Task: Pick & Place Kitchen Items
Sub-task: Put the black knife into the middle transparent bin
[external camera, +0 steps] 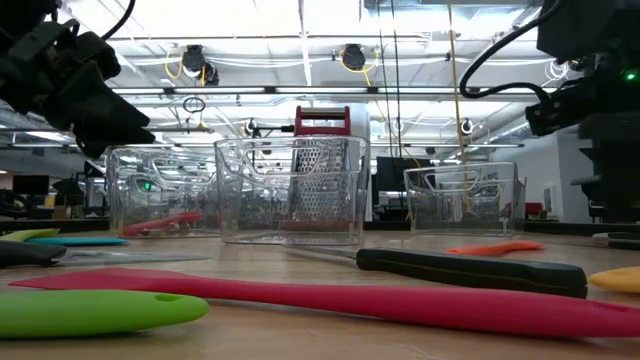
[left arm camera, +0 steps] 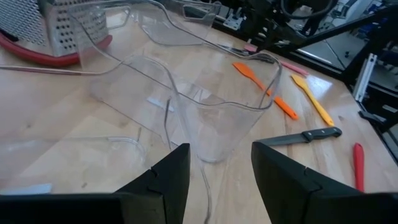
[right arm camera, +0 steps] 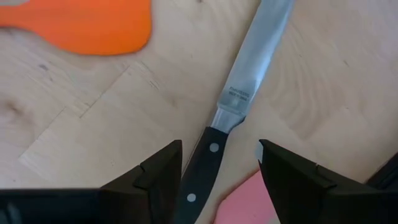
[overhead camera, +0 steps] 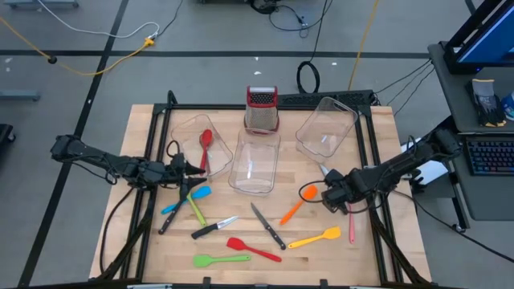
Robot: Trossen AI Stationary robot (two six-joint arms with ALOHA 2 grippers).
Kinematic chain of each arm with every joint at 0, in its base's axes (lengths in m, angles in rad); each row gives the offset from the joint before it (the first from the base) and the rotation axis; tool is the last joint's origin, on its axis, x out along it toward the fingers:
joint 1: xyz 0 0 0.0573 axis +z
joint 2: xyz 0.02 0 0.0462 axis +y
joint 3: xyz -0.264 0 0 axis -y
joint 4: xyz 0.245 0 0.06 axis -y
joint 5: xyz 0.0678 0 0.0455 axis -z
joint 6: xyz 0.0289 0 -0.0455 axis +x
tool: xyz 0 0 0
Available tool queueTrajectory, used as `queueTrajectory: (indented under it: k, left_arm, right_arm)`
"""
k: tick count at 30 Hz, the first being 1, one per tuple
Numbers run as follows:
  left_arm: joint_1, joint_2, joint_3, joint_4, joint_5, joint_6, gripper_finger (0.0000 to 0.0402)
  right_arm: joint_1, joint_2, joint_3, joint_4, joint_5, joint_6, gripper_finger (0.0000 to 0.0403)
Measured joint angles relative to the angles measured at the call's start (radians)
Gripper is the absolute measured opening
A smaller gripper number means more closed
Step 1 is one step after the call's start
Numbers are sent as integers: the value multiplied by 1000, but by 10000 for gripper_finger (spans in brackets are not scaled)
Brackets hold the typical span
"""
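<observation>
While the right tool (right arm camera: 219,180) hung open over a knife (right arm camera: 231,118), closing off-centre risked nudging it against the pink spatula (right arm camera: 81,25); the left tool (left arm camera: 219,180) stood open, empty.

Two dark jointed arms trailing black cables, each tool (right arm camera: 217,180) with blunt black fingers.

Premises: a robotics lab or workshop, not a kitchen. A wooden bench (overhead camera: 144,241) stands on a grey concrete floor (overhead camera: 201,32) with loose cables (overhead camera: 104,56). Right of it, a keyboard (overhead camera: 488,156) on a desk. Beyond the bench, rows of ceiling strip lights (external camera: 300,40); probably further workstations, indistinct.
</observation>
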Motion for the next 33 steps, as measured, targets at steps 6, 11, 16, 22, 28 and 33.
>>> queueTrajectory:
  k: [6, 11, 16, 22, 28, 33]
  left_arm:
    - [0, 0, 0, 0, 2, -2, 172]
    - [0, 0, 0, 0, 2, -3, 172]
    - [0, 0, 0, 0, 1, -2, 172]
    - [0, 0, 0, 0, 1, -7, 172]
    - [0, 0, 0, 3, 1, -10, 172]
    - [0, 0, 0, 21, 1, -10, 172]
  right_arm:
    - [-11, 13, -1, 3, -1, -5, 201]
    - [-11, 37, -56, 60, -5, 0, 201]
    - [-11, 39, -141, 160, -5, 51, 201]
    - [-11, 39, -199, 220, -24, 72, 199]
    - [-11, 40, -200, 237, -24, 81, 152]
    - [-11, 40, -201, 259, -23, 81, 82]
